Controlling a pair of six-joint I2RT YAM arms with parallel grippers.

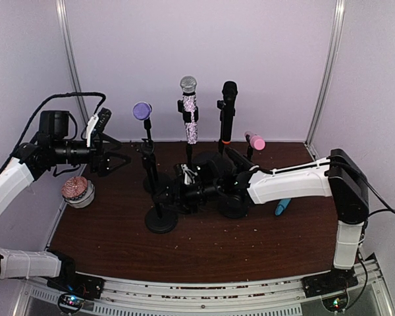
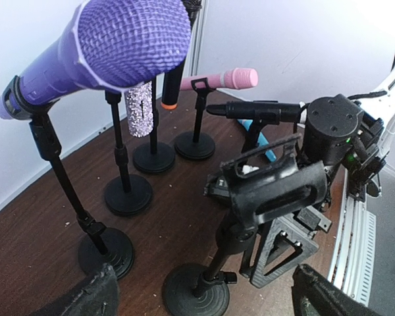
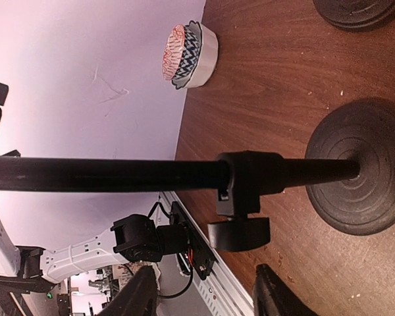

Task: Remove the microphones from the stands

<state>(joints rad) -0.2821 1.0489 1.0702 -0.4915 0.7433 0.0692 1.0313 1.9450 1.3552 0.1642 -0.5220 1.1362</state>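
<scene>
Tabletop: dark wood, walled on three sides, crowded with short microphone stands.

Right arm: reaches in low from the right toward the middle of the cluster. Left arm: raised at the left edge, wrist pointing right toward the stands.

Bare-clip stand: nearest the front, with its round base on the tabletop. In the left wrist view the right arm's wrist sits just behind and beside its stem.

Right pincer: fingers apart with nothing between them. A stand stem with a clamp knob crosses the wrist view just past the fingertips. Cannot tell whether they touch it.

Left pincer: spread wide and holding nothing. It hangs above the tabletop, facing the stands.

Purple microphone: seated in the clip of its stand, head tilted up. It is the one closest to the left pincer and apart from it.

Black microphone with an orange band: upright at the back. Glitter microphone: upright just left of it. Pink microphone: clipped low at back right. Small black microphone: lies level in its clip, near the right arm's wrist.

Patterned bowl: at the left edge of the tabletop. Blue object: lies on the tabletop under the right arm, too hidden to identify.
</scene>
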